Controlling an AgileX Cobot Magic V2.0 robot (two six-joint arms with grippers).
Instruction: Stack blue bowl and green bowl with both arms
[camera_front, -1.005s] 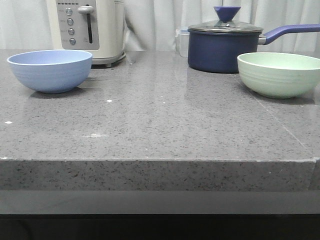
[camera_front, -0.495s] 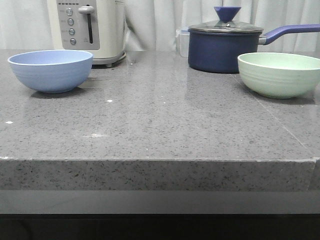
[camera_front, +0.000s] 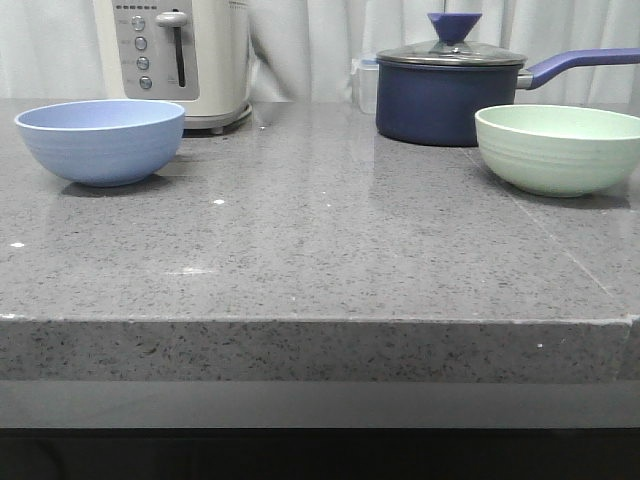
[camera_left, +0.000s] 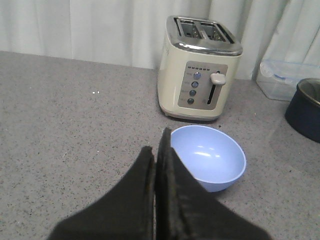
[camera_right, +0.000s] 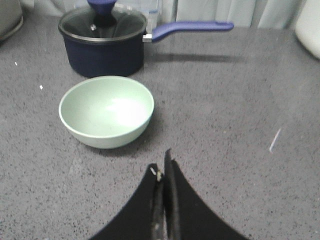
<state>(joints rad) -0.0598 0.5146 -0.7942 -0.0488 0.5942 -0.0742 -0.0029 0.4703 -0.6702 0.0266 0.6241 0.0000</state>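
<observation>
The blue bowl (camera_front: 101, 140) stands upright and empty on the grey counter at the left; it also shows in the left wrist view (camera_left: 210, 156). The green bowl (camera_front: 558, 147) stands upright and empty at the right; it also shows in the right wrist view (camera_right: 106, 110). My left gripper (camera_left: 157, 147) is shut and empty, above the counter just short of the blue bowl. My right gripper (camera_right: 162, 167) is shut and empty, a little short of the green bowl. Neither arm shows in the front view.
A cream toaster (camera_front: 180, 55) stands behind the blue bowl. A dark navy lidded saucepan (camera_front: 448, 92) with a long handle stands behind the green bowl, a clear plastic box (camera_left: 277, 80) beside it. The counter's front edge (camera_front: 320, 322) is near the camera. Curtains hang behind.
</observation>
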